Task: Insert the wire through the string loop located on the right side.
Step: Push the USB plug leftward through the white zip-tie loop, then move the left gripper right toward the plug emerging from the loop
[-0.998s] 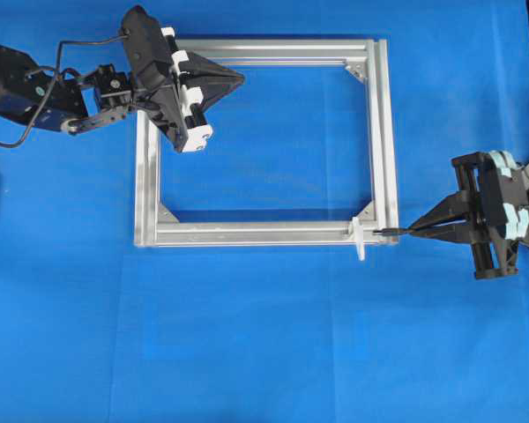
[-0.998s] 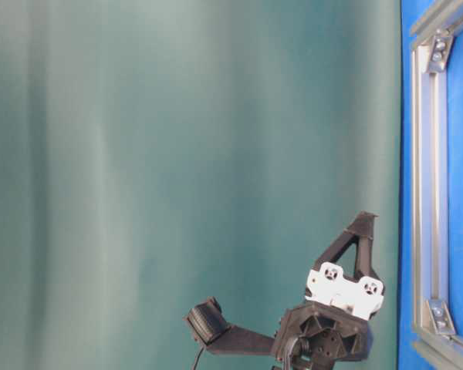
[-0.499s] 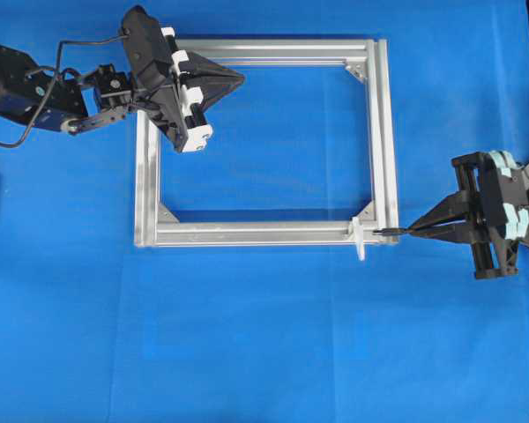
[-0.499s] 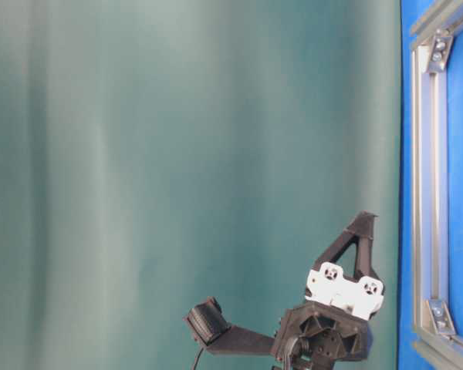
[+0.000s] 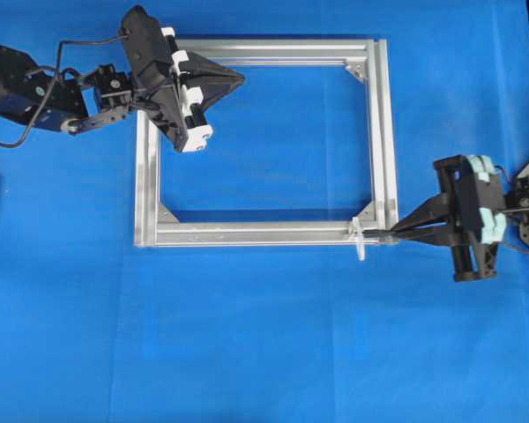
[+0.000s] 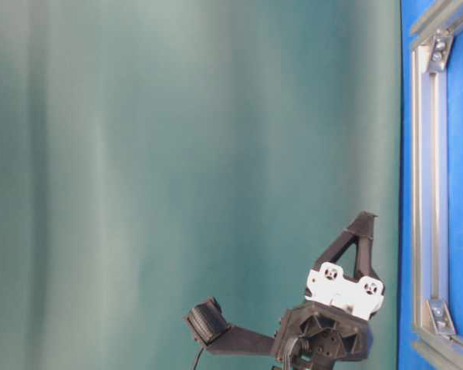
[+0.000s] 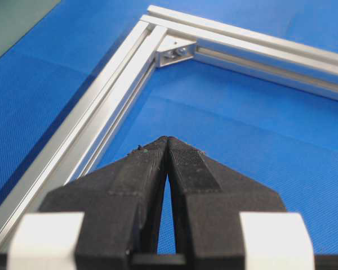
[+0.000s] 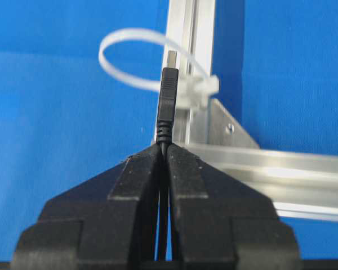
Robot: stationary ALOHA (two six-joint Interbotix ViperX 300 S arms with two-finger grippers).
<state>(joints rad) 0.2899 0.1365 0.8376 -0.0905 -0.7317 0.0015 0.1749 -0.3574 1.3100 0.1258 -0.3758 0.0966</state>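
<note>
My right gripper is shut on the wire just behind its black plug, at the aluminium frame's front right corner. In the right wrist view the plug sticks out ahead of my right gripper, and its metal end lies inside the outline of the white string loop. From overhead the string loop is a thin white strip just left of the plug. My left gripper hovers shut and empty over the frame's far left corner, also seen as the left gripper and the left gripper.
The frame lies flat on the blue table cover, with silver brackets in its corners. The frame's bar is in the table-level view too. Open blue cover surrounds the frame on all sides.
My right gripper has moved left with the wire, bringing the plug up to the string loop. The left arm has not moved.
</note>
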